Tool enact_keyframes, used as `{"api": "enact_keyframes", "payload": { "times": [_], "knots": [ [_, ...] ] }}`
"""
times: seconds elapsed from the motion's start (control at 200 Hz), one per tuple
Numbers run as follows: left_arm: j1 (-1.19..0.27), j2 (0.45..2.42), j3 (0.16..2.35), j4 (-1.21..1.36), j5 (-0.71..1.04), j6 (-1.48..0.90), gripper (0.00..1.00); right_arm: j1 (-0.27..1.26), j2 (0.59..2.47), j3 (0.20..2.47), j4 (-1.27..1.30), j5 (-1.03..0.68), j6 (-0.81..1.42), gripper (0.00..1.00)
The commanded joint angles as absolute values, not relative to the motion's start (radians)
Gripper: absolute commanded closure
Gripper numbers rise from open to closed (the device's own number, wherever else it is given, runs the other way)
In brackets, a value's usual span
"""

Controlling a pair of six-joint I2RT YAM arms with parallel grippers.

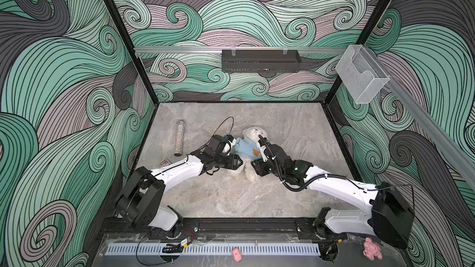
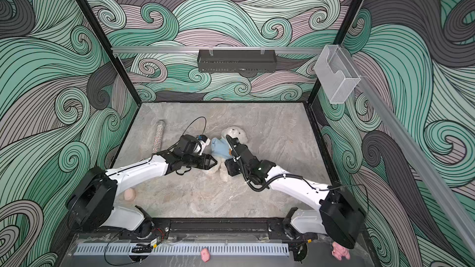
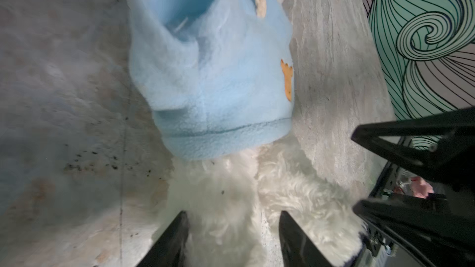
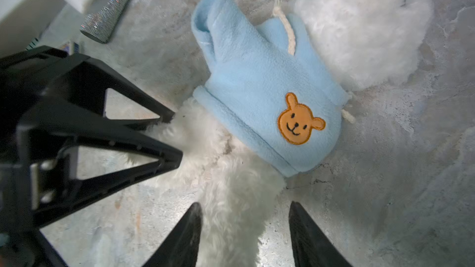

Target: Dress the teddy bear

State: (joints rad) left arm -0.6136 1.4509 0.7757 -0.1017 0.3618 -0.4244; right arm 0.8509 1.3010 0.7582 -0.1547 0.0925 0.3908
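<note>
Fluffy white teddy bear [image 1: 254,132] lies flat mid-table in a pale-blue fleece top [image 4: 257,78] w/ orange bear-face patch [image 4: 300,122], one sleeve hollow, bare marble tabletop [image 1: 231,201] all round it, glitter tube [image 1: 179,138] apart off its side, left gripper [image 3: 232,217] & right gripper [image 4: 245,206] each spread open astride a furry leg, gripping nothing.

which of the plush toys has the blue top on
The white teddy bear on the table: the blue fleece top with an orange bear patch covers its torso. The two pink plush toys on the front ledge show no blue.
</note>
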Motion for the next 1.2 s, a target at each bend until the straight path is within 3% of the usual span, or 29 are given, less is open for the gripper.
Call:
{"api": "enact_keyframes", "payload": {
  "times": [0.0, 0.12, 0.3, 0.515, 0.82, 1.066, 1.121, 1.191],
  "knots": [
    [-0.621, 1.438, 0.748, 0.006, 0.524, -0.478, 0.44, 0.847, 1.363, 0.818, -0.08, 0.124, 0.247, 0.45],
    [-0.62, 1.375, 0.712, 0.062, 0.562, -0.534, 0.44, 0.837, 1.434, 0.831, 0.001, 0.118, 0.172, 0.46],
    [-0.566, 1.29, 0.694, -0.033, 0.334, -0.569, 0.38, 0.816, 1.47, 0.838, 0.035, 0.05, 0.201, 0.49],
    [-0.496, 1.39, 0.724, 0.008, 0.413, -0.667, 0.39, 0.836, 1.451, 0.83, 0.019, -0.044, 0.415, 0.55],
    [-0.52, 1.517, 0.734, 0.164, 0.509, -0.732, 0.4, 0.892, 1.524, 0.858, -0.115, 0.103, 0.703, 0.43],
    [-0.566, 1.599, 0.759, 0.214, 0.528, -0.76, 0.49, 0.887, 1.605, 0.839, -0.024, 0.1, 0.721, 0.38],
    [-0.573, 1.62, 0.763, 0.231, 0.528, -0.77, 0.56, 0.883, 1.616, 0.824, 0.029, 0.08, 0.73, 0.42],
    [-0.578, 1.644, 0.772, 0.251, 0.54, -0.784, 0.66, 0.873, 1.626, 0.806, 0.066, 0.062, 0.749, 0.54]
  ]
}}
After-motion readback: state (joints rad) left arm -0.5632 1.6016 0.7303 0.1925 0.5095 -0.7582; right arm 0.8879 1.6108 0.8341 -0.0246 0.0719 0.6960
